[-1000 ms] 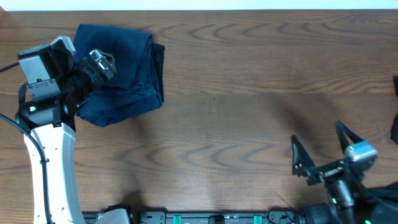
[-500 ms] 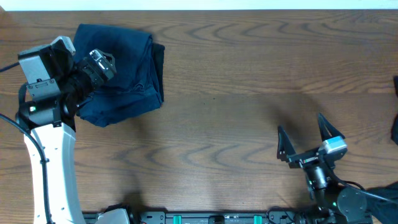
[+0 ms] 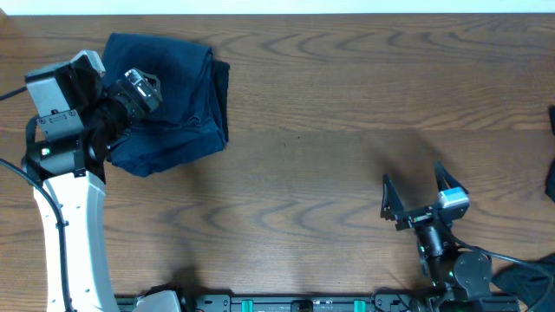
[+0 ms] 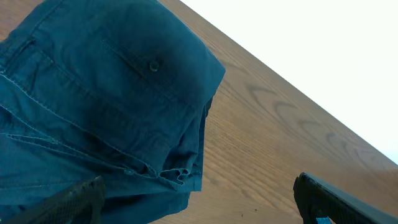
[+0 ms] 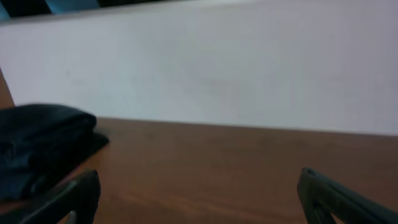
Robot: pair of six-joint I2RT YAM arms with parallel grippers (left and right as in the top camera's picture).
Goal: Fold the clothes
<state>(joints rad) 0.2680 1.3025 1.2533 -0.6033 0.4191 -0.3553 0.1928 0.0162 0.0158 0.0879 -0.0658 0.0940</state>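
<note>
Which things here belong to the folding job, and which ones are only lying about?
Of the job:
- clothes, one folded bundle
- left gripper, open, over the bundle
- right gripper, open, empty

Lying about:
- dark shapes at the right edge, too cut off to tell
- otherwise only the table

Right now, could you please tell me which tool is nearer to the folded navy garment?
Left. The left tool hangs open right above the garment; the right tool stands open far across the table, well apart from it.
</note>
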